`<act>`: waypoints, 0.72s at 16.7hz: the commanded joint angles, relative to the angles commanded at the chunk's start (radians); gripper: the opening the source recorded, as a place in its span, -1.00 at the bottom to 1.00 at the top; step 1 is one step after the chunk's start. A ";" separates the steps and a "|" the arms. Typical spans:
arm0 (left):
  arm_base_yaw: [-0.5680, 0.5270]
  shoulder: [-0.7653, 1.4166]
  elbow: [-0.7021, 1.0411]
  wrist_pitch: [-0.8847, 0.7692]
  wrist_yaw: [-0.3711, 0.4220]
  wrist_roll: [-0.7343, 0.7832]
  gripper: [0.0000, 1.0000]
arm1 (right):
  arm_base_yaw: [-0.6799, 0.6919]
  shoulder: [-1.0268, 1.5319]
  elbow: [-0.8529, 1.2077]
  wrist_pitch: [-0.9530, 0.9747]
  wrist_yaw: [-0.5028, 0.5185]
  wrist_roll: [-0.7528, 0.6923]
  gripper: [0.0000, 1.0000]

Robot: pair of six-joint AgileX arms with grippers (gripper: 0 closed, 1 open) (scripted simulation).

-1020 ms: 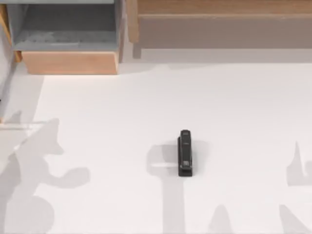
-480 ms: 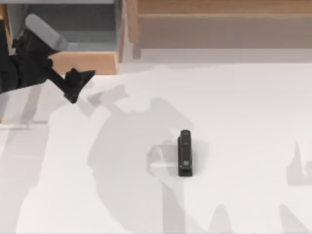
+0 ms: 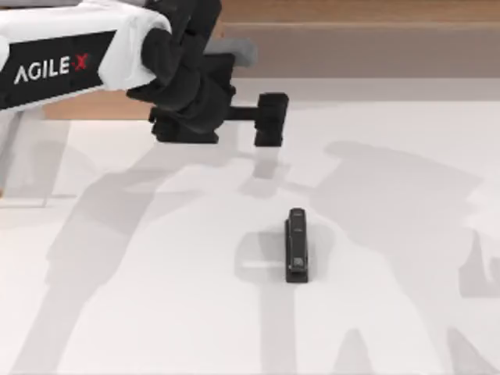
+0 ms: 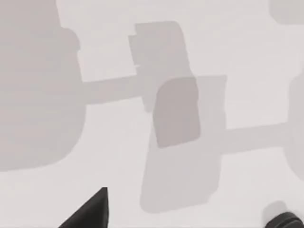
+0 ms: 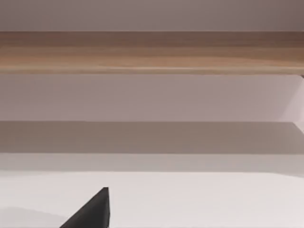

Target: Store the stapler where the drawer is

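- The table is a plain white surface that carries the stapler in the open and the furniture along its far edge.
- The long brown wooden cabinet lies along the far edge toward the right; the right wrist view faces it, which suggests the right arm is parked and pointing that way.
- The left arm reaches in from the left, high over the far-left corner, and covers the drawer there, so I cannot tell what the drawer holds.
- The left gripper hangs above bare table, well apart from the stapler and on its far side, probably on its way to a pick; whether its fingers are spread or closed I cannot tell.
- The stapler lies flat near the table's middle, its long axis running near to far, untouched.
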 joint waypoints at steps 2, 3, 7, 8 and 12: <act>-0.089 0.063 0.136 -0.190 -0.074 -0.147 1.00 | 0.000 0.000 0.000 0.000 0.000 0.000 1.00; -0.130 0.093 0.200 -0.279 -0.109 -0.215 1.00 | 0.000 0.000 0.000 0.000 0.000 0.000 1.00; -0.262 0.199 0.414 -0.572 -0.228 -0.440 1.00 | 0.000 0.000 0.000 0.000 0.000 0.000 1.00; -0.286 0.220 0.455 -0.627 -0.251 -0.482 1.00 | 0.000 0.000 0.000 0.000 0.000 0.000 1.00; -0.340 0.269 0.545 -0.750 -0.301 -0.575 1.00 | 0.000 0.000 0.000 0.000 0.000 0.000 1.00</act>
